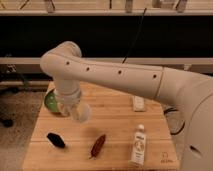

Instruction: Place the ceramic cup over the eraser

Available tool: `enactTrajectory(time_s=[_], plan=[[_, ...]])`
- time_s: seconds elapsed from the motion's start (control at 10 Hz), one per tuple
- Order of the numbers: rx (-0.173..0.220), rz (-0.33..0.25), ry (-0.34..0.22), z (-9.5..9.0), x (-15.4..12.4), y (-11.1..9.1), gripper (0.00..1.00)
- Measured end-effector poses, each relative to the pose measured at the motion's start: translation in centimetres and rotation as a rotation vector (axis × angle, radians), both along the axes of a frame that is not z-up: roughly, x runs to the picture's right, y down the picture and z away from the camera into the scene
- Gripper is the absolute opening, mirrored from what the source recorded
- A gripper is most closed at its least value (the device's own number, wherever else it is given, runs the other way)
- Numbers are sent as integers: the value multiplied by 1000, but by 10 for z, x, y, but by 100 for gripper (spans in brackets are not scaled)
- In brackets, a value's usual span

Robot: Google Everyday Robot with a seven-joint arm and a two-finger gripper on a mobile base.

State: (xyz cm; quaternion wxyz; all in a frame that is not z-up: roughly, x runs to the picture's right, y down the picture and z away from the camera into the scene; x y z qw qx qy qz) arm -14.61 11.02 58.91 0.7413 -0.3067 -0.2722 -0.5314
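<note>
So we're mid-carry here. The gripper sits left of centre in the frame, at the end of the big white arm that sweeps in from the right edge. Its jaws look clamped on the ceramic cup. The cup hangs tilted, clear of the wooden table, right at the wrist, so we read it as gripped.

The eraser lies on the table in the lower left, below and a bit left of the cup, apart from it, with nothing touching it. The green bowl is just behind the wrist at the table's left edge. The reddish-brown pod is lower centre, near the eraser, and the white bottle is lower right.

Our take: pick-up done, placing not yet. Next the cup needs to go down-left until it's square above the eraser, mouth facing down, then drop straight so the rim clears the block all round. We can't tell which way the mouth points right now. The pod is the closest neighbour, so that's the one to watch.
</note>
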Motion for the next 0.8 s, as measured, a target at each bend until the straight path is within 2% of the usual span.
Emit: enactTrajectory(time_s=[0.3,0.8], plan=[[-29,-56,-67,-13,-28,10,1],[-103,-144,-187,-43,-76,35,1]])
